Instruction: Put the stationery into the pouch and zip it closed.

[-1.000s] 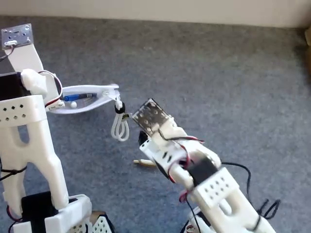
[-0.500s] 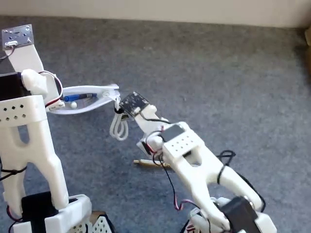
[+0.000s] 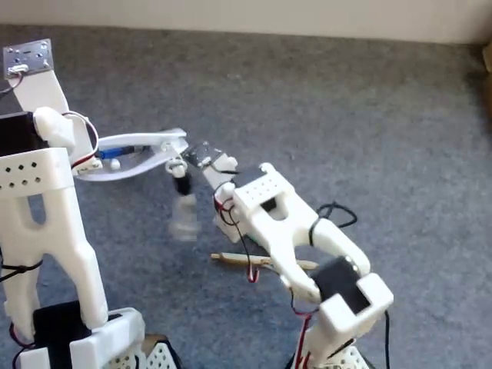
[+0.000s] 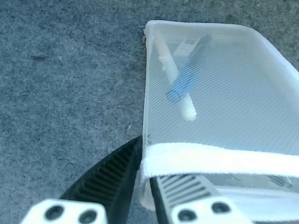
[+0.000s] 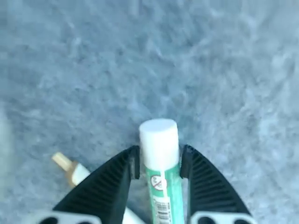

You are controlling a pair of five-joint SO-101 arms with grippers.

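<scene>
1. Over on the left, the left pincer (image 4: 145,165) is squeezed narrow on the white-trimmed edge of the pouch (image 4: 224,84), with one black finger on each side of the fabric.
2. From the high view we see the pouch (image 3: 142,154) held out from the left arm (image 3: 46,200), its two white lips parted and its mouth gaping.
3. We can see straight through the mesh: a blue pen (image 4: 183,83) and a white pen (image 4: 174,74) lie inside, crossing and touching each other.
4. Now to the right: the right pincer (image 5: 159,156) is closing around a green-and-white glue stick (image 5: 159,140). The fingers close on both sides of the tube, and the white cap pokes out past the fingertips.
5. From above, the right arm (image 3: 269,207) is stretched across the grey counter (image 3: 369,115), and its front end sits just beside the open end of the pouch.
6. A white cord loop (image 3: 183,219) hangs below that end of the pouch under a small black bead (image 3: 181,184). The loop is too blurred for us to make out more.
7. One item sits outside the pouch: a slim pen with a tan end (image 3: 229,259) lies flat on the counter, with part of it running under the right arm.
8. We catch that same tan end (image 5: 69,169) beside the right pincer, down on the counter and not touching the glue stick.
</scene>
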